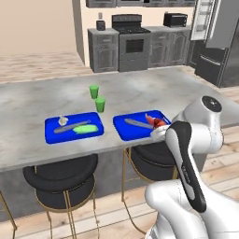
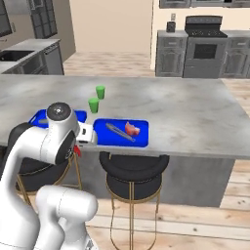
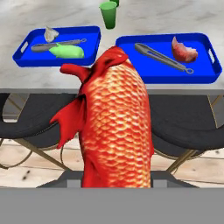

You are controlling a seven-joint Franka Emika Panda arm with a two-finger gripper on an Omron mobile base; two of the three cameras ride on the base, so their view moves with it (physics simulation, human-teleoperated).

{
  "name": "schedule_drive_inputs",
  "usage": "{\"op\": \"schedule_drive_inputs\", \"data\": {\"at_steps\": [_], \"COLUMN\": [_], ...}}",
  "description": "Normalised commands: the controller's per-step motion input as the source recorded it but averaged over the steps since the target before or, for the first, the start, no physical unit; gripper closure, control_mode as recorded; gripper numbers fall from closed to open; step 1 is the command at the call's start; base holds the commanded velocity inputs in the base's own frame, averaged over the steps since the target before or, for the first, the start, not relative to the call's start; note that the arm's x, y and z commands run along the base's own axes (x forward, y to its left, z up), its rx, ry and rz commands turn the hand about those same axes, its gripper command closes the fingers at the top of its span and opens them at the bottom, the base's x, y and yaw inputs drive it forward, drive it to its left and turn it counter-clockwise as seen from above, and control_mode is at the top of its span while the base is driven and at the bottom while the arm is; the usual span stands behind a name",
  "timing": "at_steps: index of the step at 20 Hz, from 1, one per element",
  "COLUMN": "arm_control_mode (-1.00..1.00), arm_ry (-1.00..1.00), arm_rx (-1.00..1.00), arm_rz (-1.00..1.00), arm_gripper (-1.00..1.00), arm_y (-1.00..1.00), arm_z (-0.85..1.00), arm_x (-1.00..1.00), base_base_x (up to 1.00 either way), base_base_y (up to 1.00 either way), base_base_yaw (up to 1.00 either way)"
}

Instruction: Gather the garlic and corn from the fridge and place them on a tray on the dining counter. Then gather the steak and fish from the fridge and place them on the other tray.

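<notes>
A: Gripper (image 3: 116, 186)?
B: Clamped on the fish (image 3: 114, 127), a big red-orange scaly body rising straight up from between the jaws, just short of the dining counter (image 1: 42, 91) edge, above the stools (image 1: 60, 179).
A: Near tray (image 3: 168, 59)?
B: On the counter, holding the steak (image 3: 183, 50) and grey tongs (image 3: 162, 57).
A: And the other tray (image 3: 57, 46)?
B: Beside the first, on the counter. Inside: corn (image 3: 66, 52), garlic (image 3: 50, 33), a second grey tool. Two green cups (image 1: 97, 98) standing just behind both trays.
</notes>
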Motion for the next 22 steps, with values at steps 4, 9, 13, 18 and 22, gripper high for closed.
{"op": "schedule_drive_inputs", "data": {"at_steps": [4,9,13,18,22], "arm_control_mode": [1.00,1.00,1.00,1.00,-1.00], "arm_ry": [0.00,0.00,0.00,0.00,0.00], "arm_rx": [0.00,0.00,0.00,0.00,0.00], "arm_rz": [0.00,0.00,0.00,0.00,0.00], "arm_gripper": [1.00,1.00,1.00,1.00,1.00], "arm_y": [0.00,0.00,0.00,0.00,0.00], "arm_z": [0.00,0.00,0.00,0.00,0.00], "arm_x": [0.00,0.00,0.00,0.00,0.00], "base_base_x": [0.28,0.00,0.00,0.00,0.00], "base_base_y": [0.08,0.00,0.00,0.00,0.00], "base_base_yaw": [0.00,0.00,0.00,0.00,0.00]}}
